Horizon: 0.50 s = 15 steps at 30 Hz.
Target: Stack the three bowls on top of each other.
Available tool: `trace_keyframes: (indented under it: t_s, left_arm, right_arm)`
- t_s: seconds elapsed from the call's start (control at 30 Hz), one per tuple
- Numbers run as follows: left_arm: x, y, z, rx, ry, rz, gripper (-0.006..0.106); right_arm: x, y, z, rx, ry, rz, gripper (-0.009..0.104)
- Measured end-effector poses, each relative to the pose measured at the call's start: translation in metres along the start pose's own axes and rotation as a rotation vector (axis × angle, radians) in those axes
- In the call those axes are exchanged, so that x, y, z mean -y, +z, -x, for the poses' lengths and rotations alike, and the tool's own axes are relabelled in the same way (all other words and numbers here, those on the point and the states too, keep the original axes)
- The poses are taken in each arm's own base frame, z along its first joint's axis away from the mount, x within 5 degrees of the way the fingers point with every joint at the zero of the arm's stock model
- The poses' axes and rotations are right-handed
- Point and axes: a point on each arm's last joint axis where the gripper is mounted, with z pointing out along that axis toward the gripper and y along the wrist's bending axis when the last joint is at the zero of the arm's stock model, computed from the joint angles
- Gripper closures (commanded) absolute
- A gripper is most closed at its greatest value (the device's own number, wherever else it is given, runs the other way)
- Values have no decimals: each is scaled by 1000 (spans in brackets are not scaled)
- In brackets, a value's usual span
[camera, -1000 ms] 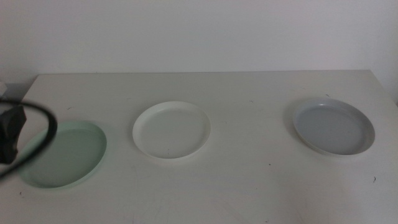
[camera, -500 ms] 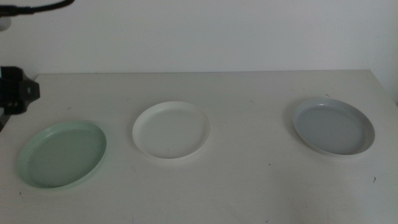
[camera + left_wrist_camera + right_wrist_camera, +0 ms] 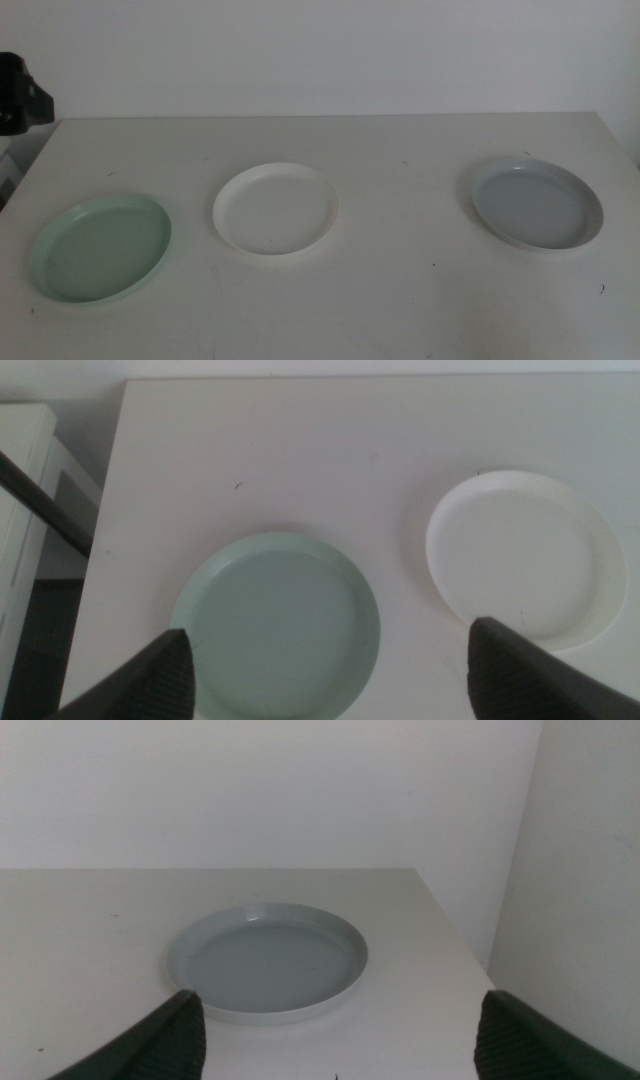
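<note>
Hovering above mint green bowl (image 3: 275,625): left end effector (image 3: 325,660) spread wide (empty); right likewise.

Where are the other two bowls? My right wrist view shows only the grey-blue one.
Observer: The white bowl sits mid-table, apart from your grey-blue bowl; the mint green bowl lies alone further left.
Operator: My right gripper waits open. What about the left?
Observer: The left gripper is open and empty, raised above the mint green bowl.
</note>
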Motion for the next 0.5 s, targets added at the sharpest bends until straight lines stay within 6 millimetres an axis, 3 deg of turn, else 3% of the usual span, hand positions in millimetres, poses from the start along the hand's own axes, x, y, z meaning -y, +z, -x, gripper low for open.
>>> trace_keyframes:
  t_s: [0.37, 0.5]
  left_arm:
    - [2, 8, -1, -61, -14, -14, -2]
    - [-5, 10, 7, -107, -35, 9, -2]
  right_arm:
    - [0, 0, 0, 0, 0, 0, 1]
    - [0, 0, 0, 0, 0, 0, 1]
